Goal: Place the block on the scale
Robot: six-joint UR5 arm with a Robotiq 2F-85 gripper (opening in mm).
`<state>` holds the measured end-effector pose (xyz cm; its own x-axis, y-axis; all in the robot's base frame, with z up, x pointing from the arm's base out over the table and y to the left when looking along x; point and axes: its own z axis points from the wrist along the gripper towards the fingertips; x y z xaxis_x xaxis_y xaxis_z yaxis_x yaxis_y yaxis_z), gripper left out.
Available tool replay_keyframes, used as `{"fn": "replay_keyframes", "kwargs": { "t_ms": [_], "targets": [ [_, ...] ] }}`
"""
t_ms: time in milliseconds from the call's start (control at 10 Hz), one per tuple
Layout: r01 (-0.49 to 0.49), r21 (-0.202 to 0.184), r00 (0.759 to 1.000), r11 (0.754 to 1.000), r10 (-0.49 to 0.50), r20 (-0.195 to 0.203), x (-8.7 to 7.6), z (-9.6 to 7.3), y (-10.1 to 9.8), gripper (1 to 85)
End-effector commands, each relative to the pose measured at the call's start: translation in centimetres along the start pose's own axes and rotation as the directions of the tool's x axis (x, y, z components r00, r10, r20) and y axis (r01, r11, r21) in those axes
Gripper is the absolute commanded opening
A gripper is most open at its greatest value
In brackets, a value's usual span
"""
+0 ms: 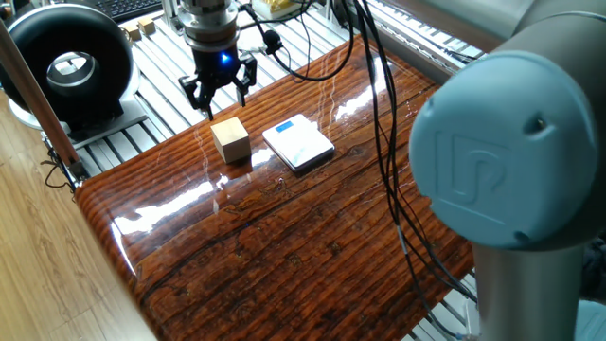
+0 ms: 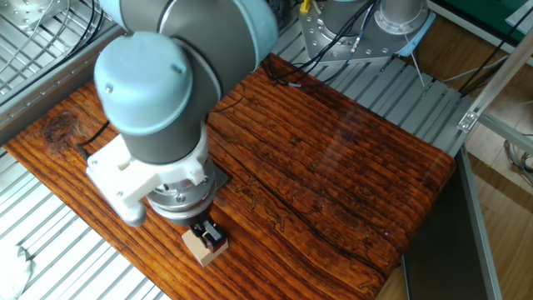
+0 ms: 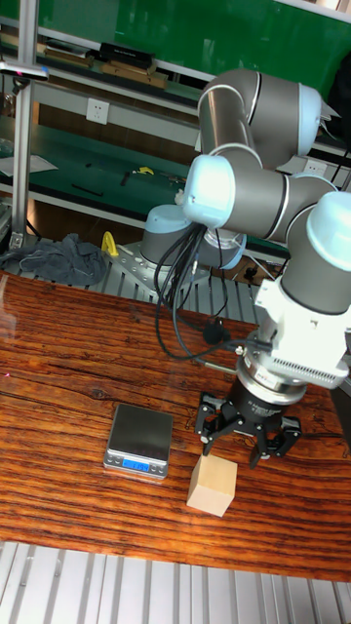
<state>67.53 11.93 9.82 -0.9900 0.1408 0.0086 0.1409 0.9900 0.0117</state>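
the gripper [image 1: 219,88] hangs above the tabletop [image 1: 312,237] with its dark fingers [image 3: 208,421] spread apart and nothing between them. in the tall fixed view the gripper [image 3: 248,436] sits just above and slightly to one side of the block [image 3: 213,485], not touching it. in the other fixed view the gripper's fingers cover part of the block [image 2: 200,245], and much of its tan top and side still shows.

the block [image 1: 230,139] rests flat on the glossy wooden tabletop, near its edge beside the slatted metal frame [image 1: 142,123]. the scale [image 1: 298,143] lies flat just beside the block, apart from it by a narrow gap, with its blue mark toward the far edge in one fixed view. in the tall fixed view the scale [image 3: 139,439] appears grey, with a blue display strip along its near edge.

black cables [image 1: 379,114] trail across the tabletop from the arm. a black ring-shaped device [image 1: 66,62] stands on the frame, well apart from the block.
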Motion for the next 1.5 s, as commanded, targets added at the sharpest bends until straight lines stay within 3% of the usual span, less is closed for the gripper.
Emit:
{"fn": "replay_keyframes", "kwargs": {
  "t_ms": [0,200,400,500,700,900,1400],
  "targets": [
    [0.000,-0.054,1.000,0.999,0.000,-0.012,-0.8,0.7,0.9,66.0],
    [-0.036,-0.069,0.999,0.997,0.035,-0.010,-1.6,0.7,1.1,71.3],
    [-0.039,-0.032,0.999,0.999,0.039,-0.005,-2.1,1.0,0.0,71.7],
    [-0.039,-0.033,0.999,0.999,0.039,-0.001,-2.1,1.7,0.1,71.3],
    [-0.009,-0.047,0.998,0.999,0.011,0.055,-3.2,3.3,0.5,71.3],
    [0.008,-0.038,0.999,0.999,-0.006,0.050,-2.9,1.9,0.3,71.3],
    [0.036,-0.030,0.997,0.999,-0.034,0.063,-3.2,1.9,0.2,70.0]
  ]
}}
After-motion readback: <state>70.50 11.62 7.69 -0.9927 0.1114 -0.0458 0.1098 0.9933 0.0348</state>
